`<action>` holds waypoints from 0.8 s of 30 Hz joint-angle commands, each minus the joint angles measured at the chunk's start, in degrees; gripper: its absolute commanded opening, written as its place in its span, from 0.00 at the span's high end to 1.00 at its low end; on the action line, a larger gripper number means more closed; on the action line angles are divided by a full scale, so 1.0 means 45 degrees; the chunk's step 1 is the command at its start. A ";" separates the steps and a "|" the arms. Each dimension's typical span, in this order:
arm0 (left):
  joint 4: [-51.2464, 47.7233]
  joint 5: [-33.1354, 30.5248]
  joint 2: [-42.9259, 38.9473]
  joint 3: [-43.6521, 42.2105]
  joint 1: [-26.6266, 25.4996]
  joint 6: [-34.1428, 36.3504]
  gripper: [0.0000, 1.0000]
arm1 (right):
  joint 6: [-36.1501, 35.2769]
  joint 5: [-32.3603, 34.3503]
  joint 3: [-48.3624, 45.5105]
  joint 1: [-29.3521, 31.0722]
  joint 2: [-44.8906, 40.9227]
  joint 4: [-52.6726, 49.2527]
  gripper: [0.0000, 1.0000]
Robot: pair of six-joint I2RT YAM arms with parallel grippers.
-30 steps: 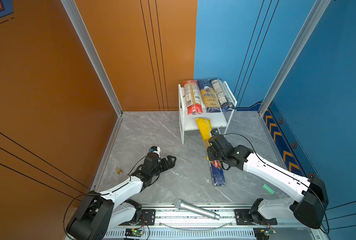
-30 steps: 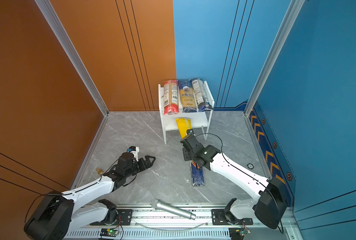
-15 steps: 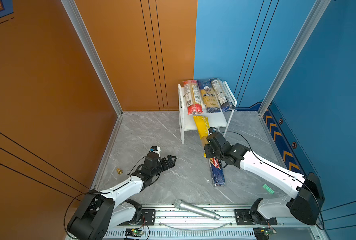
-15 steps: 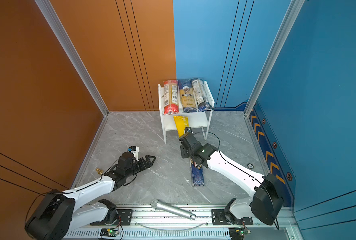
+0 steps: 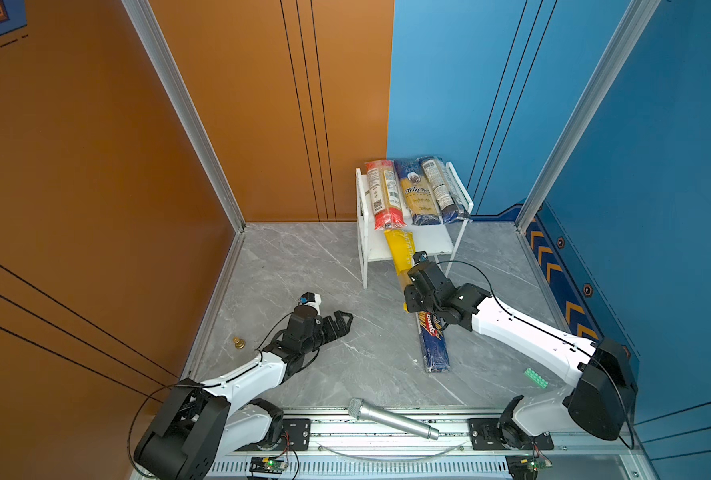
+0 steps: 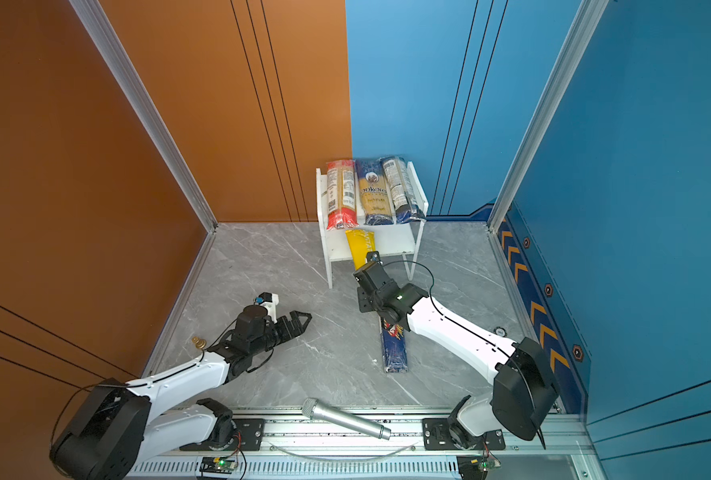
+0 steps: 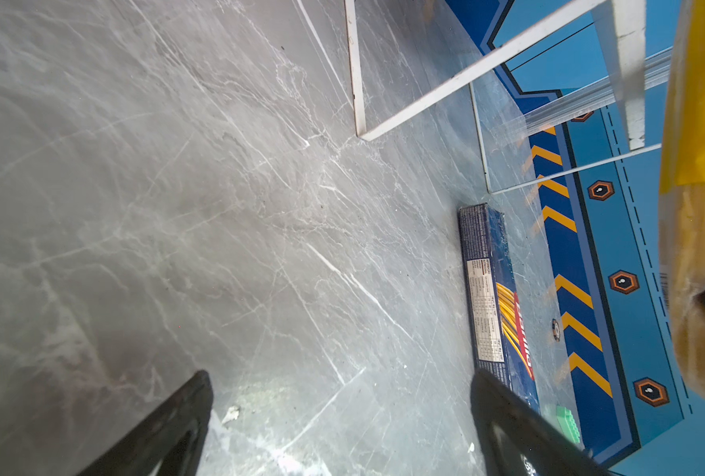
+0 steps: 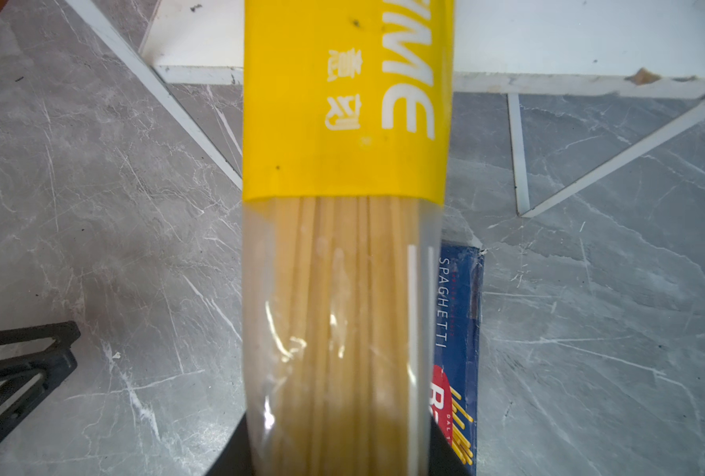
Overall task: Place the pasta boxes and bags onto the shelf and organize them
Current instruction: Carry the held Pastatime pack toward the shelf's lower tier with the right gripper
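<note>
right gripper (image 5: pixel 408 291) has slid the yellow bag (image 5: pixel 400 249) further onto the low board of the shelf (image 5: pixel 432 245). it pinches the bag's near end, which hangs off the front. next it should push deeper, then let go. up top lie the red-ended bag (image 5: pixel 383 195), the ankara bag (image 5: pixel 418 195) and the dark navy bag (image 5: pixel 443 189). the blue box (image 5: pixel 435 345) waits on the floor. left gripper (image 5: pixel 339 324) is spread wide, holding nothing.

yellow bag (image 5: pixel 399 249) advanced, further onto shelf (image 5: pixel 432 244)
</note>
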 commanded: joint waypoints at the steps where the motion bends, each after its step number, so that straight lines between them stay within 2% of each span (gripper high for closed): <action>1: 0.0228 0.0234 0.0002 -0.0178 0.0111 0.0047 0.02 | 0.0101 0.0662 0.1145 -0.0210 -0.0167 0.1810 1.00; 24: 0.0728 0.0414 0.0505 -0.0111 0.0125 0.0083 0.02 | 0.0258 0.0539 0.2473 -0.0499 0.1183 0.2042 1.00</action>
